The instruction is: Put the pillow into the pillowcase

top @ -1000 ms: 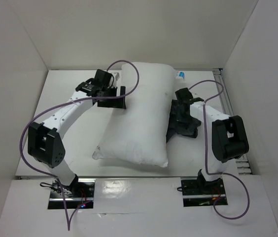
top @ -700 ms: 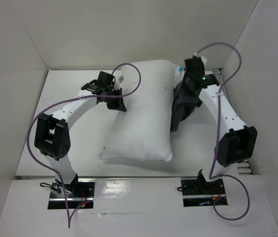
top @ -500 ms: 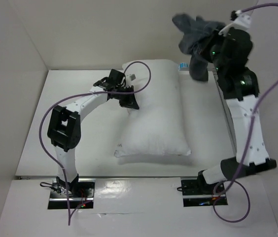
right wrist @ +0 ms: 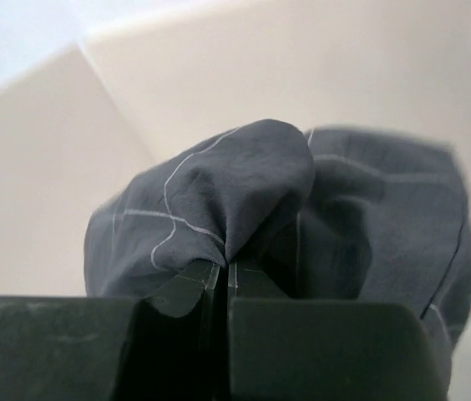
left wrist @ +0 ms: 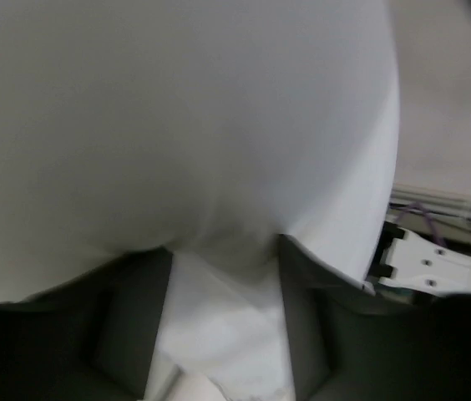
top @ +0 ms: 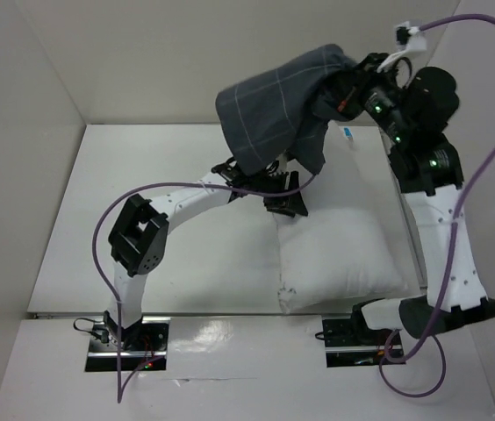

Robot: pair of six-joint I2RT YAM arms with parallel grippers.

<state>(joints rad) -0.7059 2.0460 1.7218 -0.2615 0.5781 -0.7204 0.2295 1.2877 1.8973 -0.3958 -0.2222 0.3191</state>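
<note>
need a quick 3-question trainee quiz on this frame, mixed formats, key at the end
1. True or false: the pillow is already inside the pillowcase.
2. The right gripper is: A) open and holding nothing, B) shut on the pillowcase, held up in the air, C) shut on the pillow.
3. Fill in: the left gripper pinches an edge of the ____.
Key: 1 false, the pillow lies bare on the table; 2 B; 3 pillow.
</note>
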